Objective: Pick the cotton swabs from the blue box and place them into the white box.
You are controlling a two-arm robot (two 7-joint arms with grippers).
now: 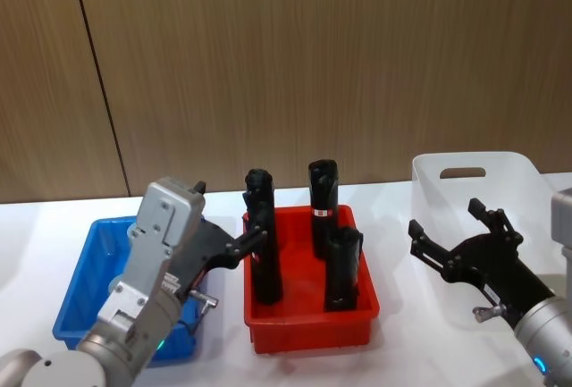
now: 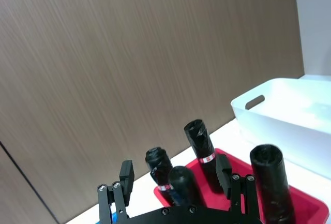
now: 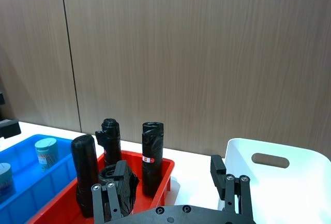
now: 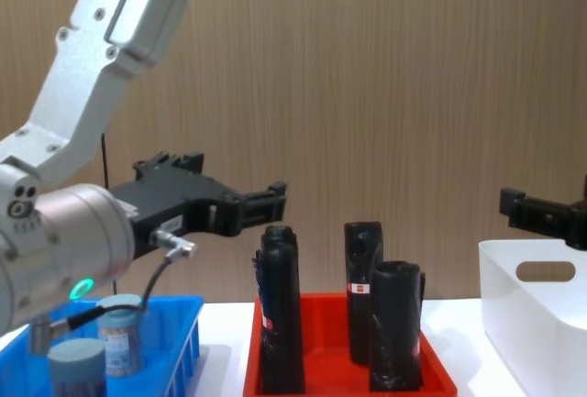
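Observation:
Two cotton swabs jars, one [image 4: 120, 330] behind the other [image 4: 77, 364], stand in the blue box [image 4: 180, 339]; the right wrist view shows them too [image 3: 45, 152] [image 3: 4, 175]. My left gripper [image 1: 229, 217] hovers open and empty above the blue box [image 1: 82, 266], pointing toward the red tray. In the head view my left arm hides the jars. The white box [image 1: 500, 169] sits at the far right. My right gripper [image 1: 447, 219] is open and empty above its left part.
A red tray [image 1: 308, 317] stands between the two boxes and holds several tall black rolls [image 1: 262, 244]. A wooden wall runs behind the table. Bare white tabletop lies in front of the boxes.

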